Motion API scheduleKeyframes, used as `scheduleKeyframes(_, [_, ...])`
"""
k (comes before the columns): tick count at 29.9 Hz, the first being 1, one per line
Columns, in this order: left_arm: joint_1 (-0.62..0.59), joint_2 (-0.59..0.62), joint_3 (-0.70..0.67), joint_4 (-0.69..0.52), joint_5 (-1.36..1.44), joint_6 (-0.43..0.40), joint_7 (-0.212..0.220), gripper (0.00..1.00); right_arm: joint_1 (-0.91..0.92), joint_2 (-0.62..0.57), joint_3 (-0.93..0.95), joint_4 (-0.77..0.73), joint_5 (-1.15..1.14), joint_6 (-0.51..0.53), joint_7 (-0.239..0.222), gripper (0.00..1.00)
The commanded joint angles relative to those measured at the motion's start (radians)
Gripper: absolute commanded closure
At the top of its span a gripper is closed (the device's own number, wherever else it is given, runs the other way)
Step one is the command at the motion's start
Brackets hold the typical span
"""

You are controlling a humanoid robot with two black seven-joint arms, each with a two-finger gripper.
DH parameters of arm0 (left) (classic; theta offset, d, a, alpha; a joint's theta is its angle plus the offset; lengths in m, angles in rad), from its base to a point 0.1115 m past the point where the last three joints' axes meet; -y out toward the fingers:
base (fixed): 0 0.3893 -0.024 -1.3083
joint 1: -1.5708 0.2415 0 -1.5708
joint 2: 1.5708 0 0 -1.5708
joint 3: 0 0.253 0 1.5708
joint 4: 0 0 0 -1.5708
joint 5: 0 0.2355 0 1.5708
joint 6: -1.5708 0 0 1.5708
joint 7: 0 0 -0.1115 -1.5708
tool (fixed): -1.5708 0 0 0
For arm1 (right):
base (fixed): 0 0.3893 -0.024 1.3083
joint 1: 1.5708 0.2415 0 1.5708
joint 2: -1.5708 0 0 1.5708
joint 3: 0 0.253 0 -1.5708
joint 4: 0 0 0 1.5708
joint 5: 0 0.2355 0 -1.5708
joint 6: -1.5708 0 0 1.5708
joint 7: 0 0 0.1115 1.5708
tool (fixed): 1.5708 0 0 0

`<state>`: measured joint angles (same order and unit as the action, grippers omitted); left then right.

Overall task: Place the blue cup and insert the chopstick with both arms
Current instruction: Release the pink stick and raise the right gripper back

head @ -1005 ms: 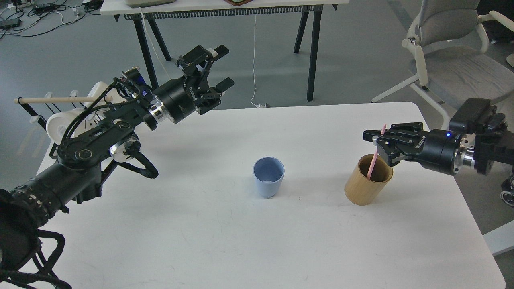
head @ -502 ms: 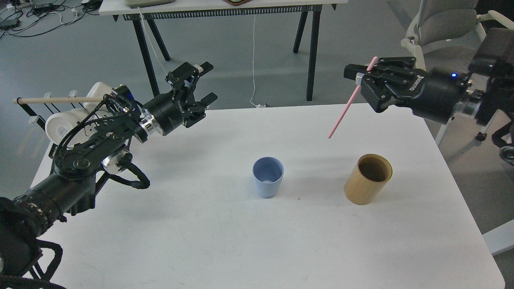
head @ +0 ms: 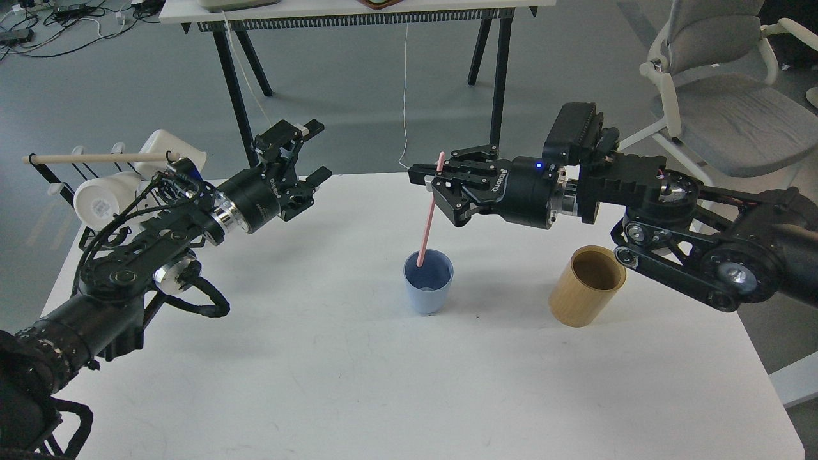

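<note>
The blue cup (head: 427, 282) stands upright near the middle of the white table (head: 383, 383). My right gripper (head: 436, 179) is shut on the upper end of the pink chopstick (head: 427, 223) and holds it nearly upright above the cup. The stick's lower tip is at the cup's mouth, just inside the rim. My left gripper (head: 311, 150) is open and empty, raised over the table's far left edge, well apart from the cup.
A tan bamboo holder (head: 586, 285) stands right of the cup, under my right arm. A rack with white mugs (head: 105, 195) and a pale wooden dowel (head: 96, 158) sits at the far left. An office chair (head: 716, 96) is behind at right.
My right gripper lifted the chopstick out of the bamboo holder, carried it left and lowered its tip to the blue cup's mouth. My left gripper drew back left and lower, still open.
</note>
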<state>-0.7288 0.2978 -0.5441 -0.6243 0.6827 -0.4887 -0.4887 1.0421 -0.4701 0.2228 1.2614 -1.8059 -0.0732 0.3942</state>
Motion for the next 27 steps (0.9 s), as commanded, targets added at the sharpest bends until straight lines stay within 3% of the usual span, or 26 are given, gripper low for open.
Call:
scheduleKeyframes(1, [0.008,0.0,-0.002,0.0,0.001,0.0,0.0,0.01,-0.008,0.007,-0.022,-0.007,-0.004,-0.008,0.0,1.0])
scheduleKeyframes(5, [0.008,0.001,-0.002,0.0,0.001,0.0,0.0,0.01,-0.011,0.011,-0.043,-0.011,-0.004,-0.008,0.0,0.97])
scheduleKeyframes(9, [0.008,-0.002,-0.002,0.0,0.001,0.0,0.0,0.01,-0.031,0.011,-0.043,-0.019,-0.003,-0.022,0.0,0.71])
scheduleKeyframes(13, [0.006,-0.006,-0.002,0.0,0.003,0.0,0.0,0.01,-0.043,0.01,-0.033,-0.017,0.016,-0.048,0.0,0.35])
scheduleKeyframes(16, [0.005,-0.008,-0.004,0.0,0.003,0.0,0.0,0.01,-0.042,0.005,-0.011,-0.013,0.054,-0.05,-0.005,0.0])
scheduleKeyframes(23, [-0.001,-0.005,-0.002,0.0,0.001,0.0,0.0,0.01,-0.04,-0.045,0.159,0.029,0.288,-0.04,-0.014,0.0])
scheduleKeyframes(27, [-0.001,-0.005,-0.004,0.0,0.001,0.0,0.0,0.01,-0.068,-0.094,0.297,0.067,0.671,-0.043,-0.067,0.0])
